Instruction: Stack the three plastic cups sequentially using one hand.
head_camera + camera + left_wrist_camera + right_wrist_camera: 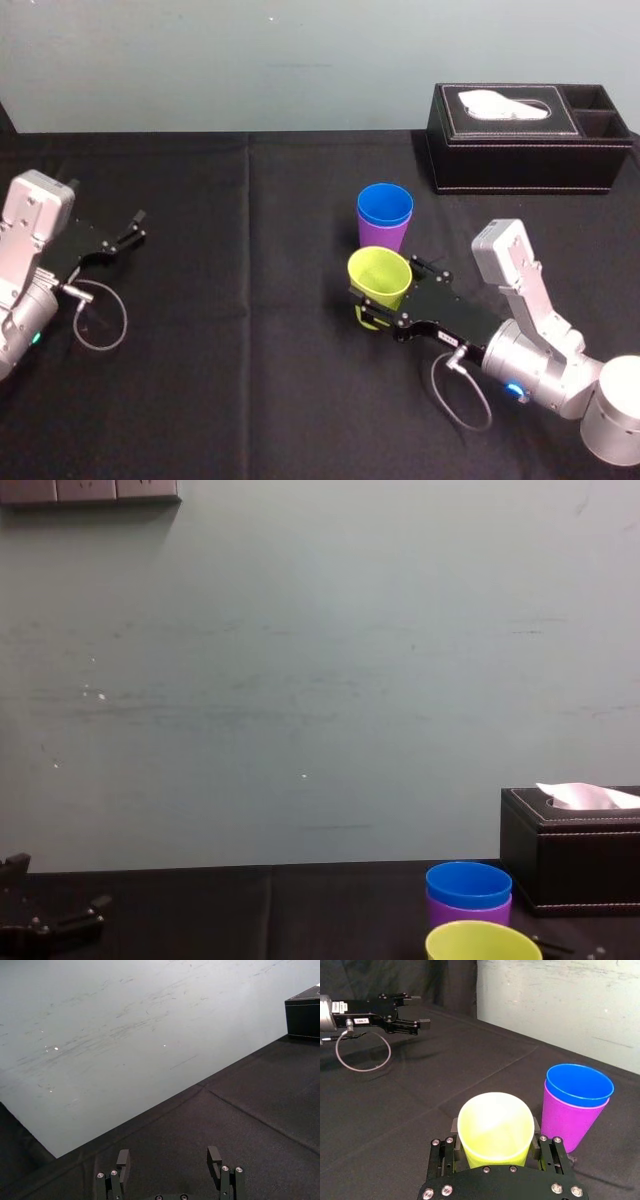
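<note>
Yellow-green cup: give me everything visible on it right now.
The small tapered yellow-green smooth plastic cup is upright, mouth up, empty and plain. The right arm's black pincer is shut on its upper body, a flat finger on each side. It sits just nearer the robot than the blue plastic cup nested in the purple plastic cup, not touching them.

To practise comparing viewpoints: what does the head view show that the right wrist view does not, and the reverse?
Head view alone: the tissue box behind the cups, and the right arm's silver links. Right wrist view alone: the fingers pressed against both sides of the yellow cup. Both: the right gripper holding that cup, the blue cup nested in the purple cup, and the left gripper, open, off to the left.
</note>
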